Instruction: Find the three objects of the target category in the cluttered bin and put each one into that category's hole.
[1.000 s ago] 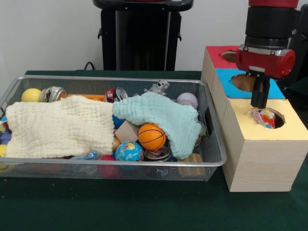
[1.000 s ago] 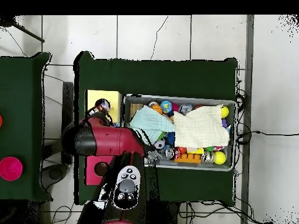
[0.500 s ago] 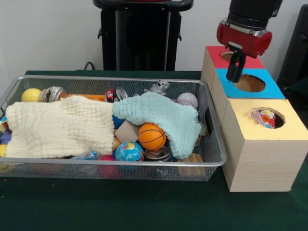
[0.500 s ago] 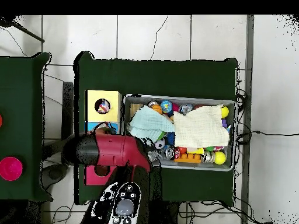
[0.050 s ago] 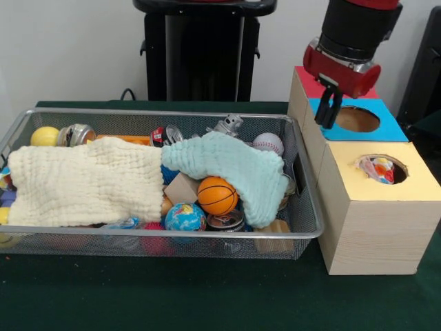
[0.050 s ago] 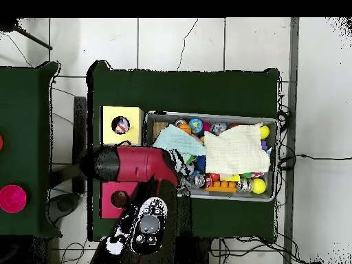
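A wire mesh bin [image 5: 303,227] holds clutter under a cream cloth [image 5: 83,183] and a teal cloth [image 5: 231,165]. Showing among the clutter are a basketball [image 5: 217,195], a globe ball [image 5: 185,217], a baseball [image 5: 268,143] and a yellow ball [image 5: 44,136]. To the right stands a wooden box with a red top [image 5: 310,81], a blue top [image 5: 386,129] and a yellow top [image 5: 420,181], each with a hole. A multicoloured wrapper [image 5: 377,169] lies in the yellow hole [image 6: 121,125]. My gripper [image 5: 329,110] hangs open and empty over the blue section's left edge.
Cans [image 5: 77,133] and a small silver robot figure [image 5: 229,125] lie along the bin's far side. A black pedestal [image 5: 203,48] stands behind the bin. In the overhead view my arm [image 6: 134,165] covers the blue section and the bin's corner.
My gripper moved away from the yellow hole, leaving the multicoloured wrapper inside, and moved back and left over the blue section toward the bin.
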`<state>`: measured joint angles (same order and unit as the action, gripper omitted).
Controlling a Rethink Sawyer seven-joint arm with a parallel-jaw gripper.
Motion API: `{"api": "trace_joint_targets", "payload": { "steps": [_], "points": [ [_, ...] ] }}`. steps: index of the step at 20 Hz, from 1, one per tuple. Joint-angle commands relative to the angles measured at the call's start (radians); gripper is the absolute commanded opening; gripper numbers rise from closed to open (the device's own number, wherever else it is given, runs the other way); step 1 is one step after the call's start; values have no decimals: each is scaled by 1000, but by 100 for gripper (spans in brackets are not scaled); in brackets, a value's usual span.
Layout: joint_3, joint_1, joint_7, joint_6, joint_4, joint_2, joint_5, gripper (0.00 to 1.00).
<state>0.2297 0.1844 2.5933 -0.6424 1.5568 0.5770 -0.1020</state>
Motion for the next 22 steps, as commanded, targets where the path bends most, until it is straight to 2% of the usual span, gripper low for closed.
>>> {"api": "trace_joint_targets", "payload": {
  "steps": [1,7,13,17,22],
  "points": [
    [-82,0,48,-111,-207,-107,2,0],
    [-92,0,102,-134,-242,-95,-50,0],
    [-71,11,117,-202,-339,-124,-55,0],
    [-86,3,111,-165,-367,-172,-60,0],
    [-97,15,143,-98,-348,-208,-84,0]
  ]
}}
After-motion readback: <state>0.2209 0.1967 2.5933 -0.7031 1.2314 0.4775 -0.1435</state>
